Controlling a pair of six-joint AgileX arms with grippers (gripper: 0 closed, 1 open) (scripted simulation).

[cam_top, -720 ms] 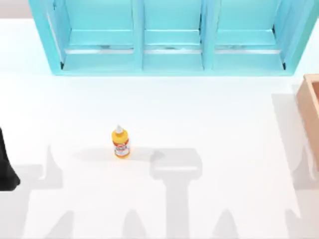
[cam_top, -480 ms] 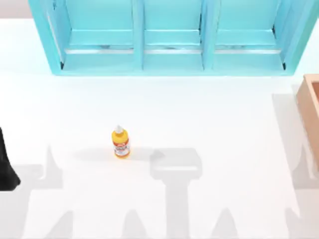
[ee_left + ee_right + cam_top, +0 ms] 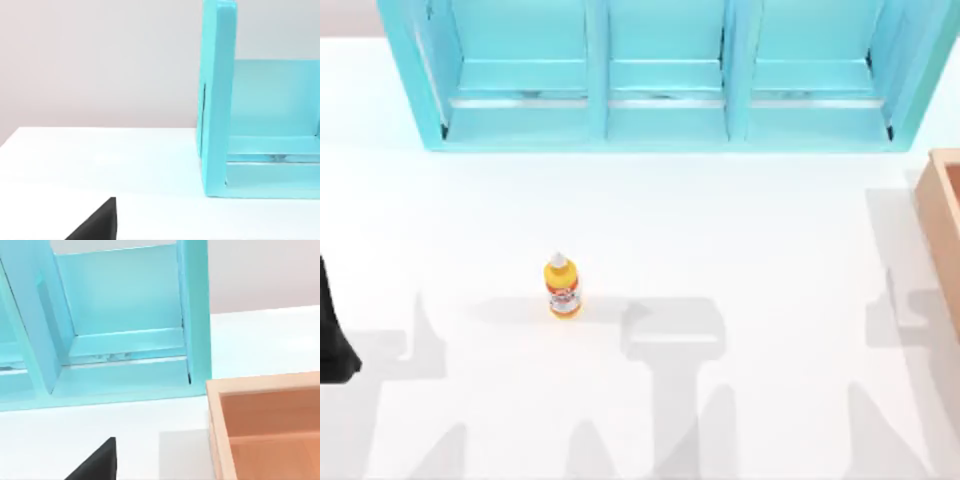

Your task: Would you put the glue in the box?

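top view: glue (image 3: pixel 562 287) stands upright, well apart from box (image 3: pixel 942 225).

Yellow-orange glue (image 3: pixel 562 288) with white cap, tan box (image 3: pixel 260 430), turquoise shelf (image 3: pixel 660 75)

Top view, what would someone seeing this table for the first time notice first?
Probably the large turquoise shelf unit spanning the far side of the white table, its three compartments facing the arms. Next, the small yellow-orange glue standing upright and alone, left of centre. The tan box shows partly at the right edge, well apart from the glue.
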